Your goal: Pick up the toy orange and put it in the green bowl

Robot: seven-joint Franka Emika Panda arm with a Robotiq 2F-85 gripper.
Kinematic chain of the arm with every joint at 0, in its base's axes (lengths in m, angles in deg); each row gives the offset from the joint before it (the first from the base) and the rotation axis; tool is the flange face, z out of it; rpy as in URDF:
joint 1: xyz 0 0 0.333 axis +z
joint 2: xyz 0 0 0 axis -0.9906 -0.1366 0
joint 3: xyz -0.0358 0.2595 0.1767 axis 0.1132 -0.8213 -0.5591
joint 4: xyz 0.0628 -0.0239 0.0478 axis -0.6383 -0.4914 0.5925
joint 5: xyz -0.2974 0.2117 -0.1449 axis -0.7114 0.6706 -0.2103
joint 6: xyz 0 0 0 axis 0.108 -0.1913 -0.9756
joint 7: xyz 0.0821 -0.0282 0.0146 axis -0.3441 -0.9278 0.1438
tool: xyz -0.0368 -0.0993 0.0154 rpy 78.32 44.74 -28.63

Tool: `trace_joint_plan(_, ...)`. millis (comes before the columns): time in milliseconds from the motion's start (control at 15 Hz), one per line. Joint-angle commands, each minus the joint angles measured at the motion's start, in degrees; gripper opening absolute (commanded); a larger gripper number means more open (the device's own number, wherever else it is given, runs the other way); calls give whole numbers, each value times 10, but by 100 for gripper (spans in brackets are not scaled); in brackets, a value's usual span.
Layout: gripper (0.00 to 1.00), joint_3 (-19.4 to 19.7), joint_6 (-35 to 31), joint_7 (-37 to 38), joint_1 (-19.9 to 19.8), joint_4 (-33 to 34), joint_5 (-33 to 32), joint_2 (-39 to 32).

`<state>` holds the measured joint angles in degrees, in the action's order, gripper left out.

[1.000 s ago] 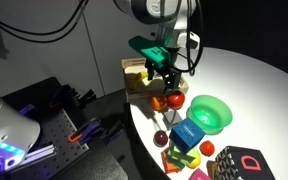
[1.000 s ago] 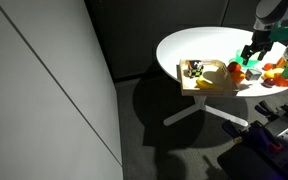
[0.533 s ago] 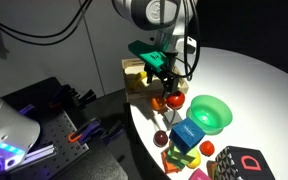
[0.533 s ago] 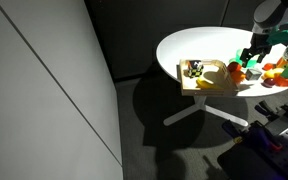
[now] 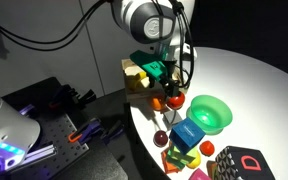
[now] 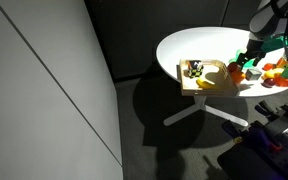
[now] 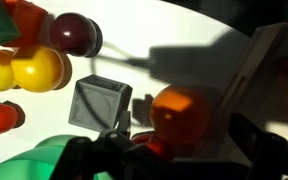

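Note:
The toy orange (image 7: 179, 115) is a smooth orange ball on the white table; in the wrist view it sits between my jaws, which stand apart on either side of it. In an exterior view my gripper (image 5: 165, 90) is low over the orange (image 5: 157, 102), with a red ball (image 5: 174, 100) right beside it. The green bowl (image 5: 210, 112) stands just past the red ball; its rim shows at the lower left of the wrist view (image 7: 39, 160). I see no contact between the fingers and the orange.
A wooden tray (image 5: 136, 72) lies behind the gripper at the table's edge. A dark red ball (image 5: 161, 137), a teal-blue block (image 5: 187, 133) and coloured toys lie near the front edge. The wrist view shows a grey cube (image 7: 99, 103) and yellow pieces (image 7: 34, 68).
My gripper has come down and slightly toward the table edge, closing in on the orange. The toys and bowl have not moved.

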<state>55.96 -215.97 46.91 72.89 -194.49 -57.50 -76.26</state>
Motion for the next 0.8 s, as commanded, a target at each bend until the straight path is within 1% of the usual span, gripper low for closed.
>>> trace_joint_plan(0,100,-7,-24,13,-8,2,1,-15)
trace_joint_plan(400,100,-10,-54,11,-9,1,1,-35)
trace_joint_plan(733,100,-12,-65,12,-8,3,1,-46)
